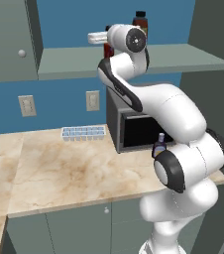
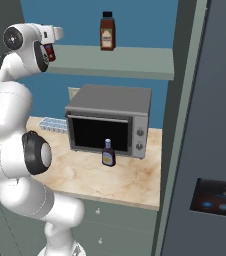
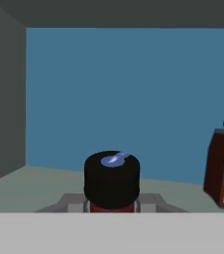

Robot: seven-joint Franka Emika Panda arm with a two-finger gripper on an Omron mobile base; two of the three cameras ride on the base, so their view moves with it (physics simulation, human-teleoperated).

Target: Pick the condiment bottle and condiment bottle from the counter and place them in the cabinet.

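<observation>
At the left of the open cabinet shelf (image 2: 135, 62), the white arm's pincer (image 3: 112, 207) is closed around a red condiment bottle (image 1: 108, 49) with a black cap, holding it just above the shelf. Further right on the same shelf, a dark brown bottle (image 2: 107, 31) stands upright, well apart from the held one. Below, on the marble surface (image 2: 85, 175), a small blue-labelled bottle (image 2: 108, 153) stands upright just in front of the grey toaster oven (image 2: 110, 120).
</observation>
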